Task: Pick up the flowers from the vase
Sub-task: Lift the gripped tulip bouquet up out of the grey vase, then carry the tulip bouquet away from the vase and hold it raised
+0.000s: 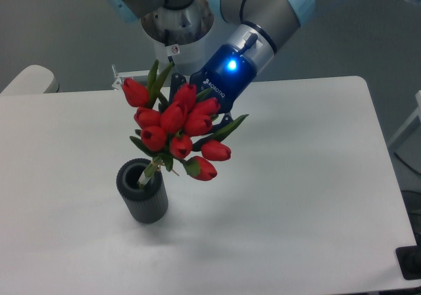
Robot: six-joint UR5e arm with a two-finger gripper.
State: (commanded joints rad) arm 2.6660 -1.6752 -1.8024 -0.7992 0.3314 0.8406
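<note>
Most of the lift is done, I judge. At the left, the vase (pixel 143 194) stands near the front left part of the table (pixel 296 196). Only the stem ends remain in its hole. The flowers (pixel 177 129) lean up to the right above it. My gripper (pixel 191 114) is behind the bunch and seems clenched on it, but my fingertips are hidden. What is left: pull the stems fully out.

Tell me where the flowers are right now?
In the camera view the flowers sit left of centre, held tilted at the gripper, above and right of the vase; the stem tips are still at its mouth.
</note>
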